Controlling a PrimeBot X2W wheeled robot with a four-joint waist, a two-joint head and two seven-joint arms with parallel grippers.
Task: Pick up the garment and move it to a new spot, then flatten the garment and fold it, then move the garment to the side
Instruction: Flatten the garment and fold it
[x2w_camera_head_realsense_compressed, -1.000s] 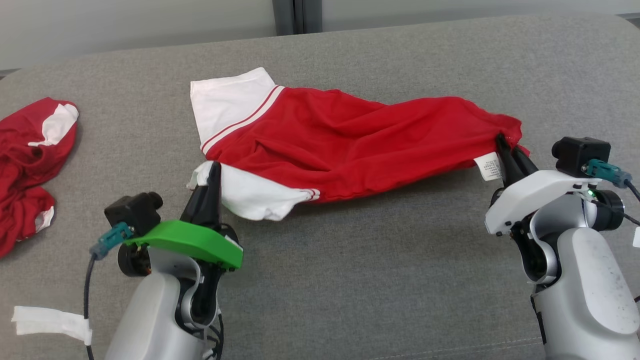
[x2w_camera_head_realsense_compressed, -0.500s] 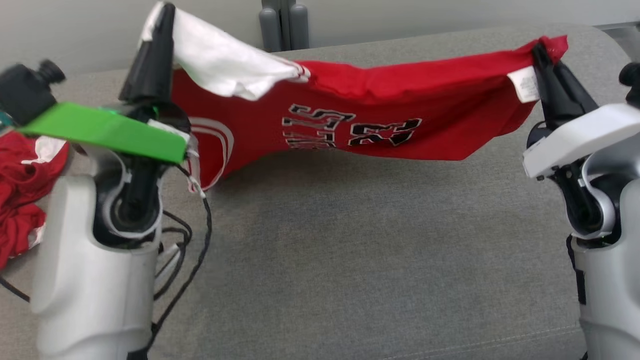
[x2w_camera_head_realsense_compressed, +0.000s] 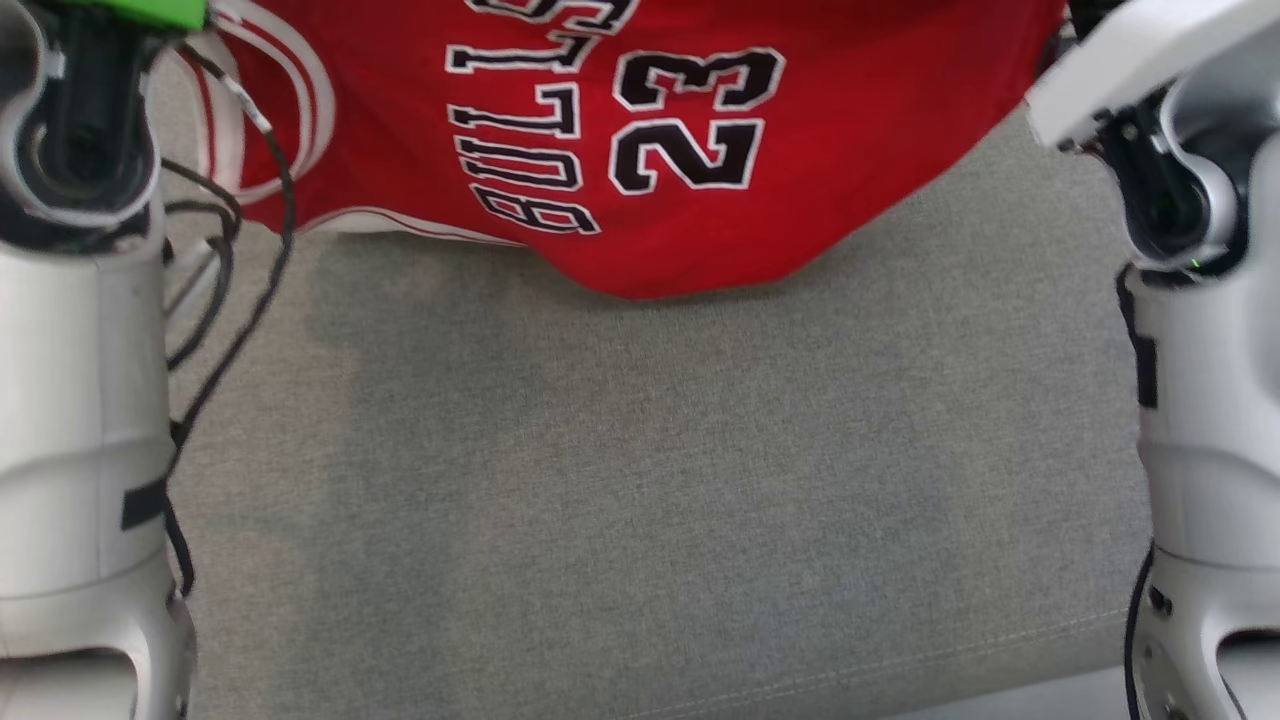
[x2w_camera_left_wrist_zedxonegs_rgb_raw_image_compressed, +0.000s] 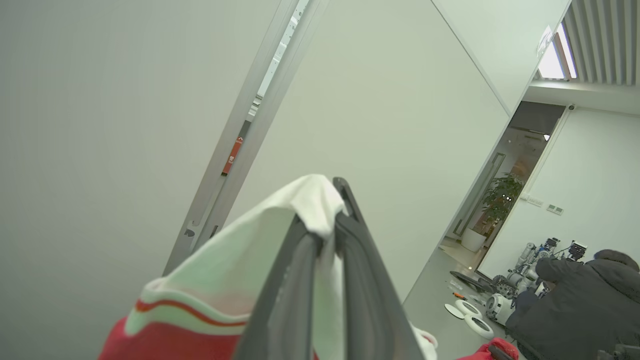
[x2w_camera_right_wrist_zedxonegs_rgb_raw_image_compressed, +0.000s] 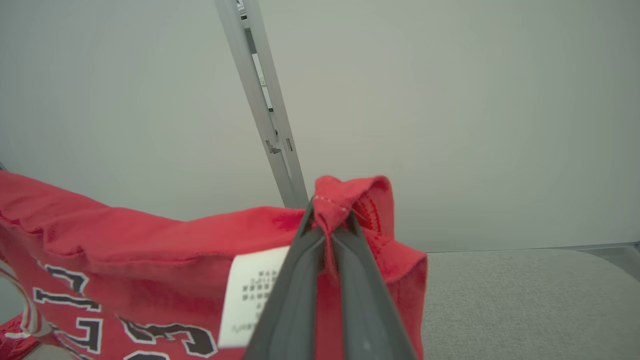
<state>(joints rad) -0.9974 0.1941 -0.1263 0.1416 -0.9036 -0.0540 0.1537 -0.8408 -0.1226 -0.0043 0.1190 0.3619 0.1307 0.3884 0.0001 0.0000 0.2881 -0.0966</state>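
Our left fingers (x2w_camera_left_wrist_zedxonegs_rgb_raw_image_compressed: 362, 280) are pinched all but closed on a white edge of the garment (x2w_camera_head_realsense_compressed: 850, 130), with a fold of it bunched over their tips at the centre of the left wrist view. Our right fingers (x2w_camera_right_wrist_zedxonegs_rgb_raw_image_compressed: 300, 290) are fully closed on a red hemmed corner, just beside the white care label (x2w_camera_right_wrist_zedxonegs_rgb_raw_image_compressed: 255, 295), low in the middle of the right wrist view. Between the two grips the garment hangs spread across the top of the head view, its print facing us and its lowest curve near the grey cushion (x2w_camera_head_realsense_compressed: 640, 480). Whether it brushes the cushion or hangs clear we cannot tell from this angle. We judge it light, soft and limp: it sags in the middle and has no stiffness to hold a shape. Thin knit can slip from a narrow pinch, so the hemmed edges and corners, where the cloth is doubled, are the places to hold. Grips set well apart should keep it spread for laying flat.
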